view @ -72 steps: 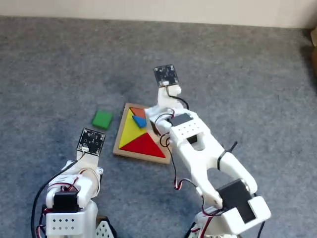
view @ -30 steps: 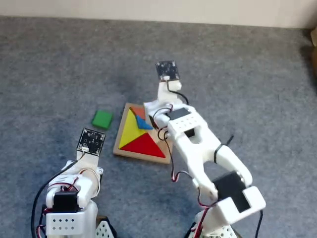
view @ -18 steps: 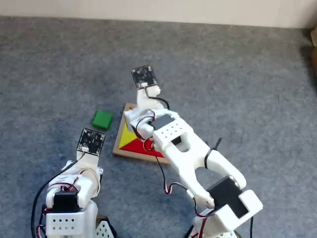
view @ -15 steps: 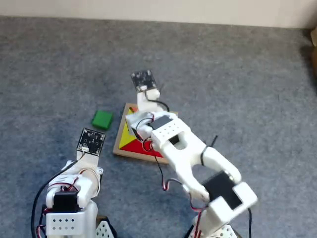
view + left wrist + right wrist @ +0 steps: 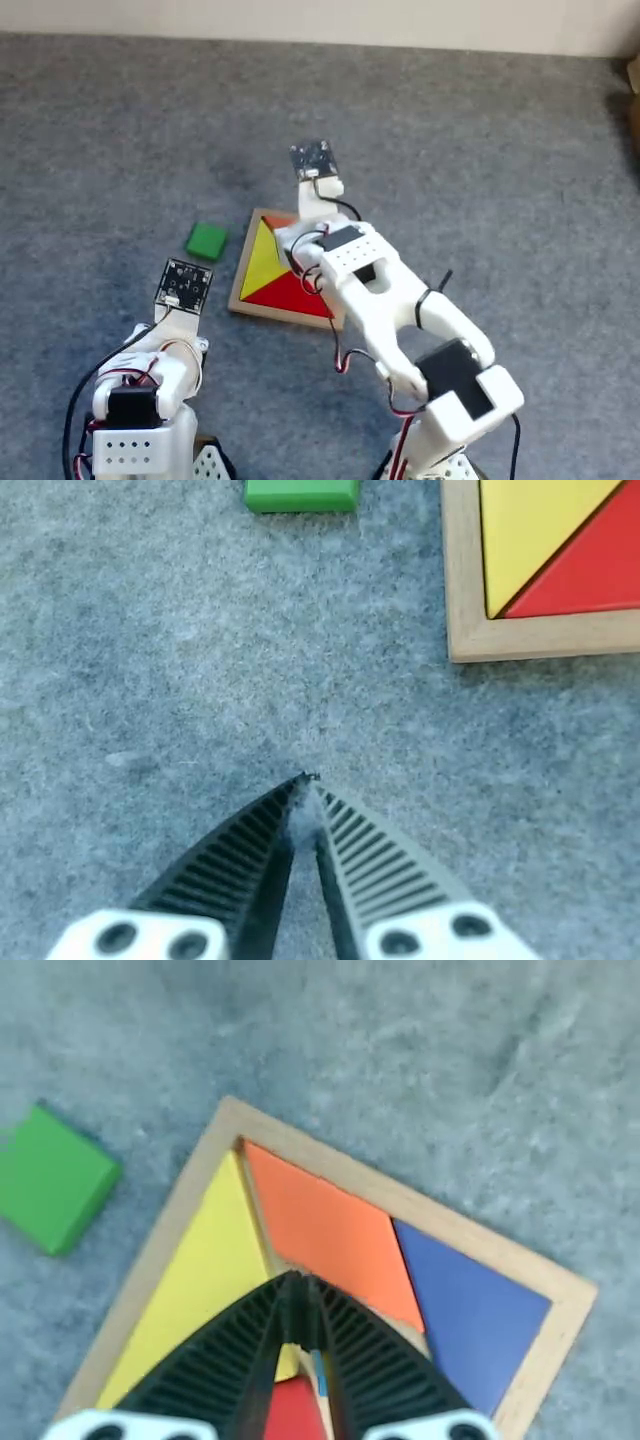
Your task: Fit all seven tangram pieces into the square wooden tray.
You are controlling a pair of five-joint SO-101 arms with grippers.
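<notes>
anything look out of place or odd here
Yes: the green square piece lies on the carpet beside the wooden tray, apart from it, while the yellow piece, red piece, orange piece and blue piece sit inside. Nothing looks damaged.

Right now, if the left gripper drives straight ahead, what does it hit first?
Probably the green piece, dead ahead of the left gripper with bare carpet between. The wooden tray sits off that line. Depth is unclear; pitched down, it would meet carpet first.
</notes>
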